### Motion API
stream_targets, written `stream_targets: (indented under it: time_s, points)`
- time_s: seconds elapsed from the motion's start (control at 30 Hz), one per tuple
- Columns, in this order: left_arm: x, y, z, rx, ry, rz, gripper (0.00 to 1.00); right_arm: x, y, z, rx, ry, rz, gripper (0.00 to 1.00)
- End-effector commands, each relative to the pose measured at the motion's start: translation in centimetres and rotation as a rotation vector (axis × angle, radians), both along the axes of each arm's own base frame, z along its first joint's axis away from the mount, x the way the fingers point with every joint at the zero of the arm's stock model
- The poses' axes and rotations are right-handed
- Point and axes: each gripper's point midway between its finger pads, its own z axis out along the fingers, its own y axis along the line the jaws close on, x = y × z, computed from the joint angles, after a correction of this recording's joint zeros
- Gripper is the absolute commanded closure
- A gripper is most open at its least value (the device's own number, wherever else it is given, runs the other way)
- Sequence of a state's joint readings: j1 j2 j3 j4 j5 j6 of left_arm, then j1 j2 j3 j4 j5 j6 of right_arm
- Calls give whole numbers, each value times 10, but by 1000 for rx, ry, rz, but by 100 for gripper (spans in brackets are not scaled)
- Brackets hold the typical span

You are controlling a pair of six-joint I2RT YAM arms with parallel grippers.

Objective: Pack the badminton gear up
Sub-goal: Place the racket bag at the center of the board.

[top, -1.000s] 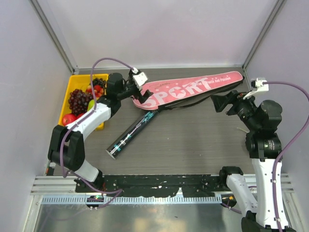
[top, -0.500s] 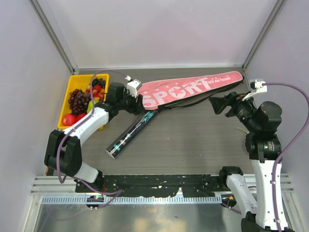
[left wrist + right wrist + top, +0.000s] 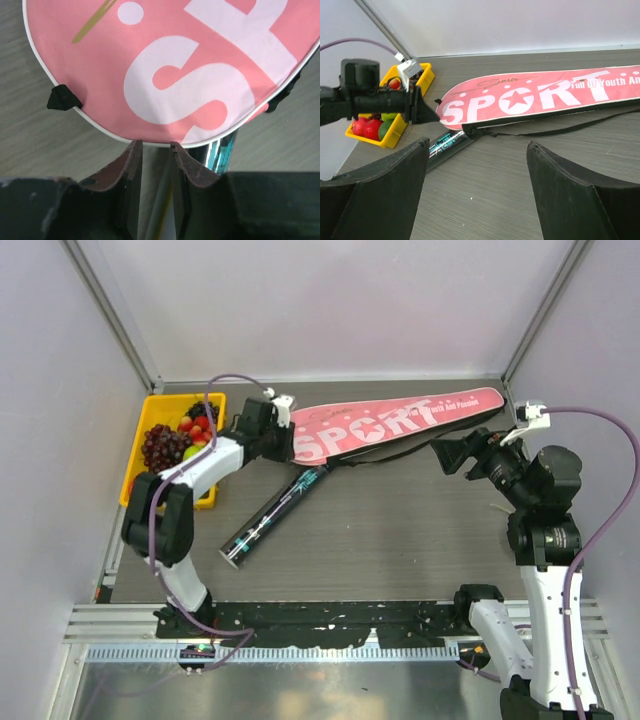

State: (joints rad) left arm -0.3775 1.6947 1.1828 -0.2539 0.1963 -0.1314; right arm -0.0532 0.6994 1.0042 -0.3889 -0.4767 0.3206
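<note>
The pink "SPORT" bag (image 3: 400, 423) lies flat across the back of the table. Its rounded end (image 3: 200, 75) fills the left wrist view. My left gripper (image 3: 288, 430) is at that end. Its fingertips (image 3: 156, 145) reach the bag's white rim with a narrow gap between them, and whether they pinch the rim does not show. A dark tube (image 3: 272, 515) with teal print lies slanting, its upper end under the bag's edge (image 3: 220, 152). My right gripper (image 3: 445, 455) hovers open near the bag's handle end, pointing at the bag (image 3: 545, 95) and tube (image 3: 445, 145). Rackets and shuttlecock are out of view.
A yellow tray (image 3: 135, 455) of fruit sits at the back left, just behind the left arm. A black strap (image 3: 560, 131) trails from the bag across the table. A small black tab (image 3: 61, 97) sticks out of the bag's rim.
My left gripper has come down at the bag's rounded end and its jaws have narrowed from wide open. The right arm has barely moved.
</note>
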Motion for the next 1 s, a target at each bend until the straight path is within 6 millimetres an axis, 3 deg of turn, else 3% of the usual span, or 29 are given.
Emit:
stream_targets:
  time_s: [0.0,0.23,0.4,0.5,0.63,0.7,0.83,0.97]
  points:
    - [56,-13,28,3,-60,38,67,4,1,23,9,-69,4,18]
    - [123,-27,21,7,-102,65,66,15,-14,4,-30,16,-82,20]
    - [136,-28,44,-29,-159,48,67,11,-14,-11,-48,73,-79,20]
    - [120,-10,65,15,-145,109,68,8,-14,-20,-61,107,-77,20]
    - [81,22,89,61,-195,208,67,3,-10,-26,-63,117,-54,20]
    - [59,24,93,26,-184,209,67,2,-8,-26,-60,115,-42,20]
    - [20,26,60,-3,-71,200,68,2,-4,-31,-52,128,-22,20]
    - [13,25,22,-6,-1,213,70,3,1,-31,-25,127,-1,19]
